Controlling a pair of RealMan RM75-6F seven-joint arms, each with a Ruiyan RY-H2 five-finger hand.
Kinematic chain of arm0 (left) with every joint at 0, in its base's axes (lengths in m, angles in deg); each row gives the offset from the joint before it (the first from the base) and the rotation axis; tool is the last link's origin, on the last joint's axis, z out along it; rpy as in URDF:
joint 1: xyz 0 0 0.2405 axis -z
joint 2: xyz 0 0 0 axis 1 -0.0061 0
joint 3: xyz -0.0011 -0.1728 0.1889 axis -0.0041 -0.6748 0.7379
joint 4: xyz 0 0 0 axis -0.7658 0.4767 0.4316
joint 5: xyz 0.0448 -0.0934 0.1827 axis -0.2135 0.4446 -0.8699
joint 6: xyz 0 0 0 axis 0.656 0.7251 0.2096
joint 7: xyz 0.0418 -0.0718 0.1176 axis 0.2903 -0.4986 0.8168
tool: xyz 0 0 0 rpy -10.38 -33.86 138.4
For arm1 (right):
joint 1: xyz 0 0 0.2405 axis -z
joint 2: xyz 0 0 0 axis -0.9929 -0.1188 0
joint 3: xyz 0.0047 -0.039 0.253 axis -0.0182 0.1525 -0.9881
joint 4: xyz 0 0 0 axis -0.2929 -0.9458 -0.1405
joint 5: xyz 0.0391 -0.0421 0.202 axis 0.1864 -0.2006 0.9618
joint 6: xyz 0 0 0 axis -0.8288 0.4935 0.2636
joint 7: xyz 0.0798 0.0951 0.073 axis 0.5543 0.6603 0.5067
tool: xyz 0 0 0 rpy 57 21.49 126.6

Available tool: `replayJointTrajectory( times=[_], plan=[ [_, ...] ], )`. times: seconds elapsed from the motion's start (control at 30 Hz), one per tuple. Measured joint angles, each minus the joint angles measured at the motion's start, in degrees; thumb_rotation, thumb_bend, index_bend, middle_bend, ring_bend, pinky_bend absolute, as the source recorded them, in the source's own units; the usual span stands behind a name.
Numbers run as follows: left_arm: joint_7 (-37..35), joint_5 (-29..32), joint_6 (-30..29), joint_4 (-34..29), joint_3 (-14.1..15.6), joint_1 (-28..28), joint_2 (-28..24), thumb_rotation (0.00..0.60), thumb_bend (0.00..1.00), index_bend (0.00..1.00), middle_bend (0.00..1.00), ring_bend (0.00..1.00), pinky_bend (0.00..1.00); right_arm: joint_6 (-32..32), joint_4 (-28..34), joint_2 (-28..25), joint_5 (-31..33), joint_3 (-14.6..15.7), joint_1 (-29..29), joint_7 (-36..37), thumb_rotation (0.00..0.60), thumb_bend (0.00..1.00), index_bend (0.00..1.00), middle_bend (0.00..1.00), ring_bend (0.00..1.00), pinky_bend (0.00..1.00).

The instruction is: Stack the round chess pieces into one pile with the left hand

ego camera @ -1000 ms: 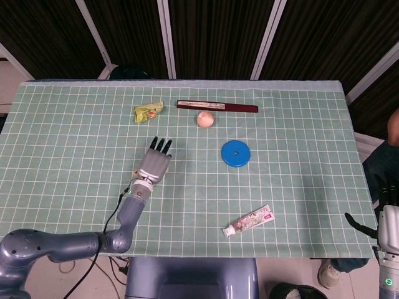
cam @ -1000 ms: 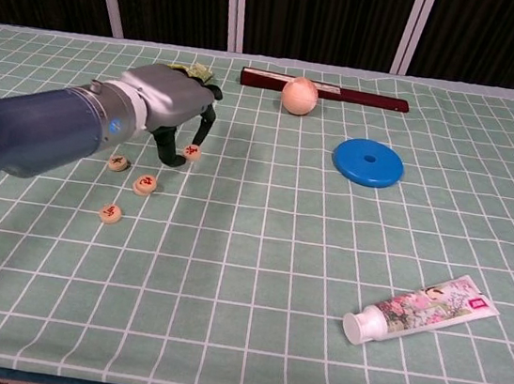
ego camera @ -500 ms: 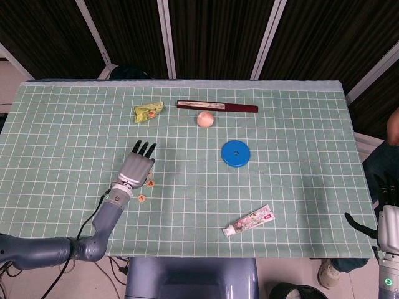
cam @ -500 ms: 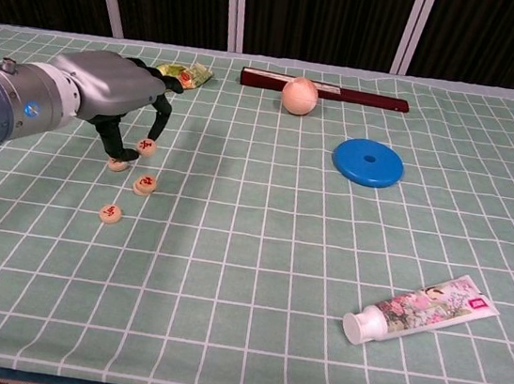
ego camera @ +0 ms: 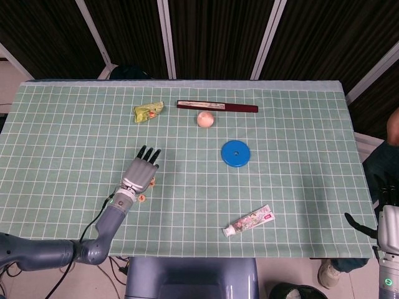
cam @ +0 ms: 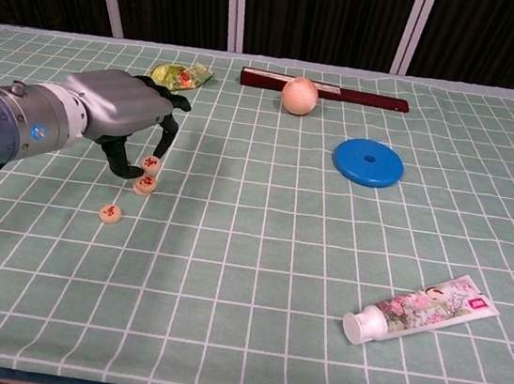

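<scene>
My left hand (cam: pixel 123 118) pinches a chess piece (cam: pixel 151 163) just above another piece (cam: pixel 144 184) (aligning it to add to the pile).

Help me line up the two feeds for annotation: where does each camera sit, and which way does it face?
Head view: high above the table's near edge, looking steeply down on the whole green mat; shows the left hand with its arm, plus part of the right hand beside the table.
Chest view: low at the near edge, looking across the mat toward the dark back wall; shows the left hand and forearm.
Shared: left hand, chess pieces, blue disc, toothpaste tube.
</scene>
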Motion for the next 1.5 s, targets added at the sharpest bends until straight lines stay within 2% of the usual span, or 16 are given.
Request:
replayJointTrajectory(
  times=[1.5],
  plan=[
    [2.01,0.38,-0.2,0.83,1.65,-0.17,1.19,0.6,0.3,0.45,0.02,0.0,0.0,0.02,-0.07,-0.01,0.07,-0.03,-0.01,-0.16,0.6,0.23,0.09,0.01,0.0,0.0]
  ],
)
